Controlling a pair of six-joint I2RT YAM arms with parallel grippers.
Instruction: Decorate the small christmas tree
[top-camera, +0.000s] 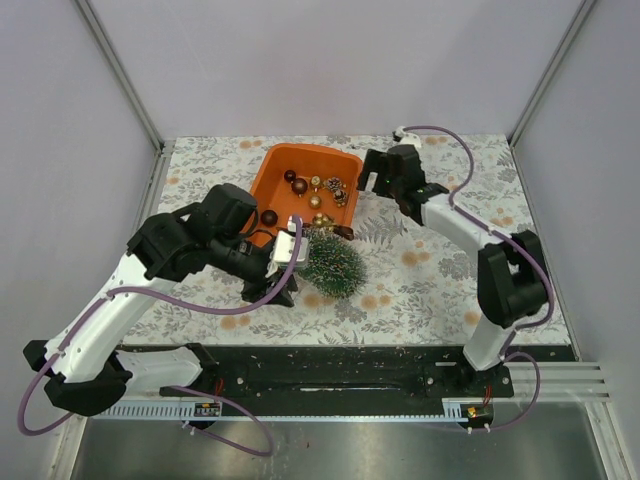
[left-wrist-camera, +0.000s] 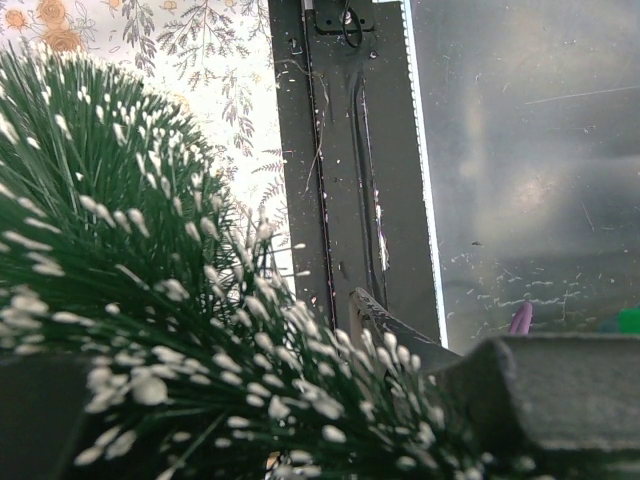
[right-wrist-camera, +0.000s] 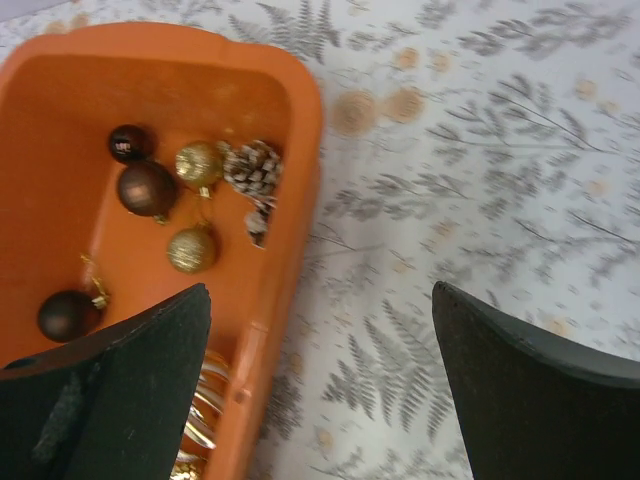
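So, the small christmas tree (top-camera: 334, 266) is seen clamped by its frosted bristles between the fingers of the left gripper (top-camera: 292, 252), just in front of the orange tub (top-camera: 272, 185) over the floral tablecloth (top-camera: 440, 270). Whether it's touching the cloth can't be told. The right gripper (right-wrist-camera: 320, 295) is spread wide with nothing held, positioned above the tub's right rim, near gold and brown baubles (right-wrist-camera: 192, 248) and a frosted pinecone (right-wrist-camera: 252, 168).
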